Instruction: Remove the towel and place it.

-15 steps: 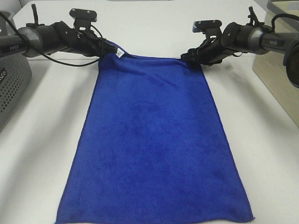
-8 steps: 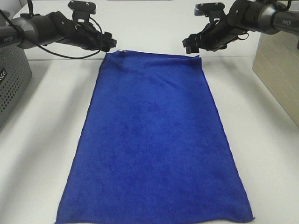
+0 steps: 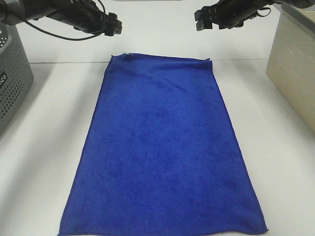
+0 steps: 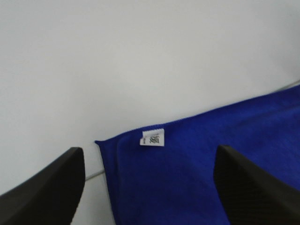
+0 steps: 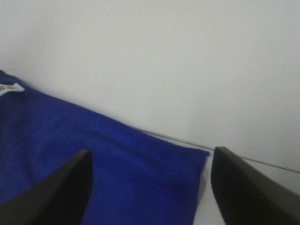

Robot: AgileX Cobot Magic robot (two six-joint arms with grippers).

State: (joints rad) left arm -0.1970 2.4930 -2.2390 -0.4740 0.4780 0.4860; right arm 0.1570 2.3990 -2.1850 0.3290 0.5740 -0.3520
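Spread flat and lengthwise on the white table (image 3: 44, 147), the towel (image 3: 162, 147), royal blue and plush, far edge close to the seam in the table top, near edge at the bottom of the high view, small white tag (image 4: 153, 138) at the far corner on the left arm's side. Laid out smooth with only faint ripples near the far edge, seemingly so that it counts as placed rather than dropped in a heap. Above and beyond that far edge, the left gripper (image 3: 114, 23) and the right gripper (image 3: 200, 19), one over each far corner, well apart from each other and clear of the cloth. Fingers of both parted wide and empty: in each wrist view two dark pads at the sides, the bare towel corner and white table top visible between them, nothing pinched. Positioned over the two corners probably because those are the natural handles for carrying a cloth taut and square. Raised off the surface likely to avoid dragging the fabric. To the left, a grey perforated basket (image 3: 12, 83); to the right, a beige box (image 3: 293, 69); neither touching the towel. By the look of it, placing essentially done, nothing left gripped
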